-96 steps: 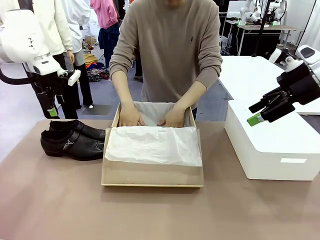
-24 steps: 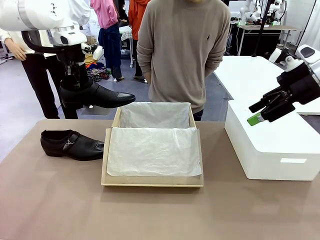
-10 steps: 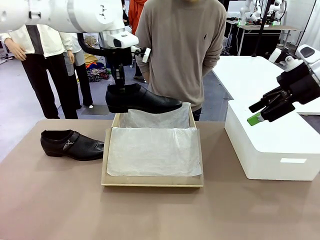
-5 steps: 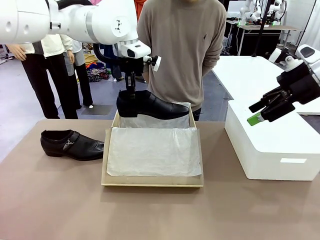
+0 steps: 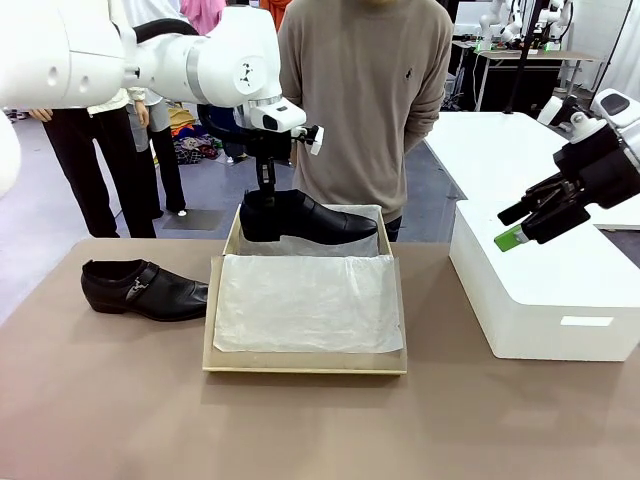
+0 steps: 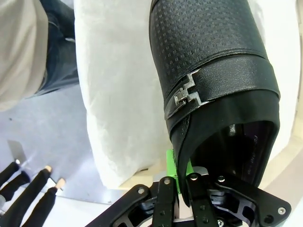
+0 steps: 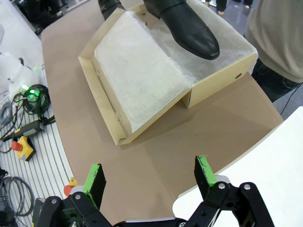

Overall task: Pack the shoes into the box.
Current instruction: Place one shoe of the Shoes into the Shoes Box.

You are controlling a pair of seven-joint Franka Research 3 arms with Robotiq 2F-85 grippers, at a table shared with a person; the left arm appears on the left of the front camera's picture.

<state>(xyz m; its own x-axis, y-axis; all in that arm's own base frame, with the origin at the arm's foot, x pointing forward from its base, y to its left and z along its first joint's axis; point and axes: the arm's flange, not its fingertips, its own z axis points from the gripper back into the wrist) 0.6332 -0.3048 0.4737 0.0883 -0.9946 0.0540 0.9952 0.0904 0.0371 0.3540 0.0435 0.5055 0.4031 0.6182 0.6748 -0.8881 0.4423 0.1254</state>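
One black shoe (image 5: 310, 217) hangs over the far half of the brown box (image 5: 305, 359), toe pointing right, just above the white tissue paper (image 5: 305, 300). My left gripper (image 5: 268, 194) is shut on its heel rim from above. In the left wrist view the gripper (image 6: 182, 176) pinches the back edge of the shoe (image 6: 213, 61), whose buckle faces the camera. The other shoe (image 5: 140, 289) lies on the table left of the box. My right gripper (image 5: 520, 229) hangs open over the white box. Its own view shows the gripper (image 7: 149, 178), the box (image 7: 222, 78) and the shoe's toe (image 7: 189, 28).
A large white box (image 5: 545, 290) stands at the table's right side, under my right gripper. A person (image 5: 365, 90) stands close behind the brown box, arms back. The brown table surface (image 5: 300, 430) in front of the box is bare.
My left gripper has carried the shoe rightward, from left of the box to low over its far half. The right arm has not moved.
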